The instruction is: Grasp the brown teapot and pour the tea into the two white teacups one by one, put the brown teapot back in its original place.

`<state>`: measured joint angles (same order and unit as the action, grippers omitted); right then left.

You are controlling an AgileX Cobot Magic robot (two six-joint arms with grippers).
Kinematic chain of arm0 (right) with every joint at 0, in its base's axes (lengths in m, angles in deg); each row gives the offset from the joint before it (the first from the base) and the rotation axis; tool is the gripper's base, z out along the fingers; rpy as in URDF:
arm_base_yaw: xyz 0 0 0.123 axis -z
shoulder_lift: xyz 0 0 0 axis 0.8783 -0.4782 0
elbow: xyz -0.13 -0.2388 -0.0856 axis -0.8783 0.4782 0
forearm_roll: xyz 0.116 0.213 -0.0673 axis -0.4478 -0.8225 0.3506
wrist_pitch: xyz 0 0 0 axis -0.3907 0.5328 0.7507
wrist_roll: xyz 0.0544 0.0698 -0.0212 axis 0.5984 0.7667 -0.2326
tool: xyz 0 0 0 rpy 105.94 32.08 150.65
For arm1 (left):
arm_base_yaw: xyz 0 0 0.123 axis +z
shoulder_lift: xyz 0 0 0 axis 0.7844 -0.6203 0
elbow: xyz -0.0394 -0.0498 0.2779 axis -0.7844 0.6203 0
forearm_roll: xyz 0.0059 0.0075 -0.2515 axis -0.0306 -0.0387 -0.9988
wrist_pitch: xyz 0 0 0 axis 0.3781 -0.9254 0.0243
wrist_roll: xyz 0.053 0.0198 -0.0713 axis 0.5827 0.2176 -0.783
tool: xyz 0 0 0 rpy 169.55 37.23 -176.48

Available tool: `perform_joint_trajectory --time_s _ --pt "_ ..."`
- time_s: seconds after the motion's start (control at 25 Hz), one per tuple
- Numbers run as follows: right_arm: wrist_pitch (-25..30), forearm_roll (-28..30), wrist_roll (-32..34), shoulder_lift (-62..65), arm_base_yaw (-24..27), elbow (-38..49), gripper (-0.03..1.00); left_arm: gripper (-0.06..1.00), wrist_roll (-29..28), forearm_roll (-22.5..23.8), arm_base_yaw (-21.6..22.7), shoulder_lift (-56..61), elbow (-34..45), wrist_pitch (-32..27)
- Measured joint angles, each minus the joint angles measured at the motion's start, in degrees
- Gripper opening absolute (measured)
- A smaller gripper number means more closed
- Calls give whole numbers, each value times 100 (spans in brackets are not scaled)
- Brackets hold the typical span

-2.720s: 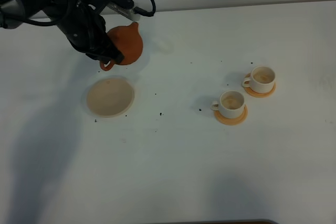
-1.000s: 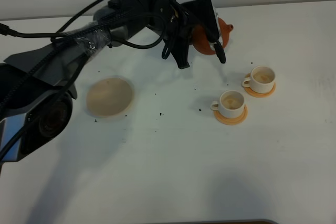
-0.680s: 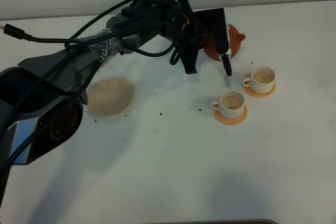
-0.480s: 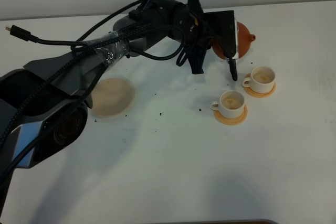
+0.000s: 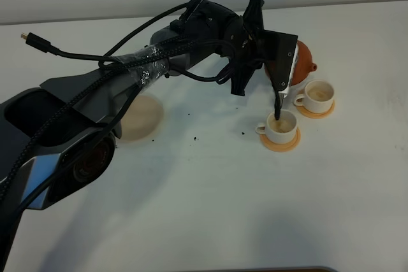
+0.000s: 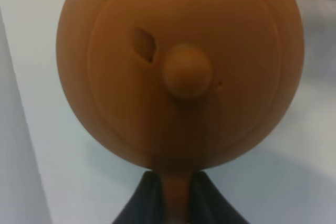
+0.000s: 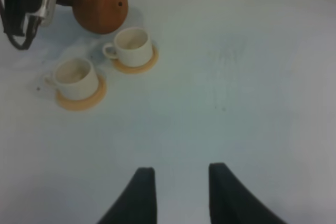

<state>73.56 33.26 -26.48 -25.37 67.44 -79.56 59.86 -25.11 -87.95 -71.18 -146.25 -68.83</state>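
Your left pincer (image 6: pixel 176 208) pinched brown teapot (image 5: pixel 307 59) by handle (image 6: pixel 175 184), jaws pressed tight on it. Teapot was just behind farther white teacup (image 5: pixel 317 95). Nearer teacup (image 5: pixel 281 125) stood close by, each on orange coaster (image 5: pixel 280 145). Cream saucer (image 5: pixel 146 114) lay well apart, half hidden by arm (image 5: pixel 127 74). Your right pincer (image 7: pixel 181 190) was spread above worktop (image 7: pixel 252 77).
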Motion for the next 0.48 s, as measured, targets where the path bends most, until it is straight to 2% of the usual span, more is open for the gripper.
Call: perform_joint_trajectory --time_s 0.32,0.48 --pt "0 -138 0 0 0 0 24 11 89 596 -13 0 0 191" --pt "0 -297 0 0 0 0 24 11 264 684 -20 0 0 393"
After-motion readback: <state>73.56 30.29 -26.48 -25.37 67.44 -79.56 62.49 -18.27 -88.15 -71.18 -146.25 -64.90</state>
